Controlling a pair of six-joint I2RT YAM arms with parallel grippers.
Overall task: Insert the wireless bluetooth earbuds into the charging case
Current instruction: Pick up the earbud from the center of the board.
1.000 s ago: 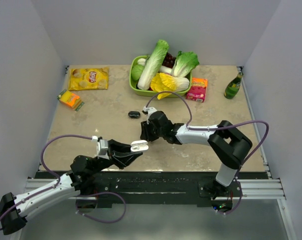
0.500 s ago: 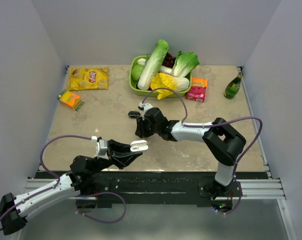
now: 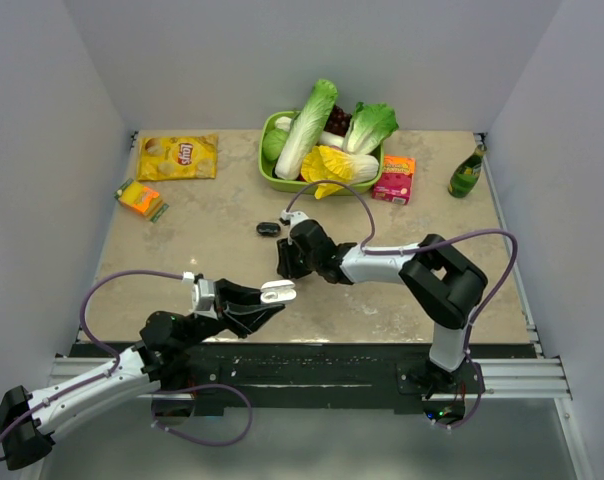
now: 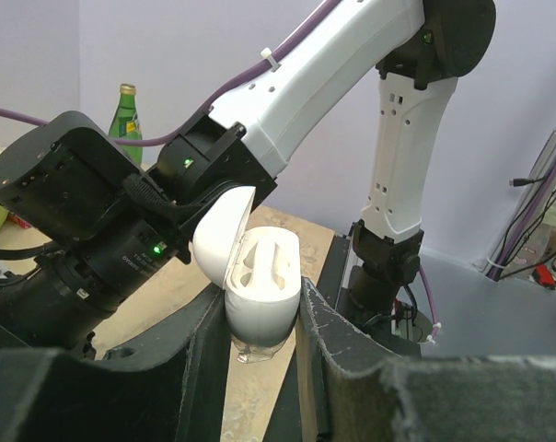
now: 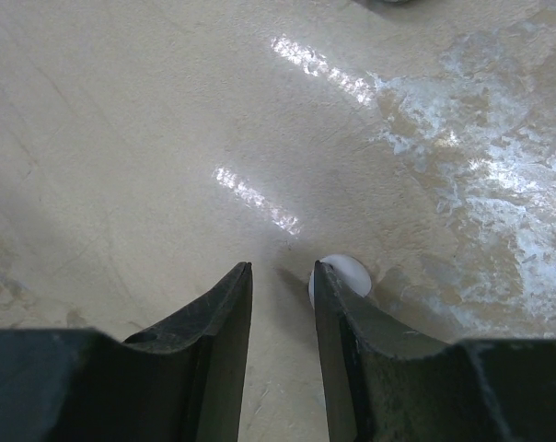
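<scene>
Counting near to far: one charging case (image 4: pixel 258 293), clamped by my left pincer (image 3: pixel 273 299) above the near edge of the table (image 3: pixel 202 255). Lid hinged open, wells facing up; seen from above, its long axis runs roughly left-right. Left arm lies low from the near-left corner, forearm angled right and forward. Next, my right pincer (image 5: pixel 280 273): fingers a narrow gap apart, bare tabletop between them, nothing gripped. One white earbud (image 5: pixel 347 274) sits on the table just outside one finger, partly hidden by it. Right arm is folded at the elbow, forearm reaching left toward mid-table, wrist tipped down close to the surface. Just past it, one dark oval object (image 3: pixel 268 229); can't tell what it is. Far side: one orange packet (image 3: pixel 140 198), one yellow chip bag (image 3: pixel 178 157), one green tray (image 3: pixel 264 170) holding vegetables (image 3: pixel 307 130), one pink box (image 3: pixel 394 179), one green bottle (image 3: pixel 467 172).
</scene>
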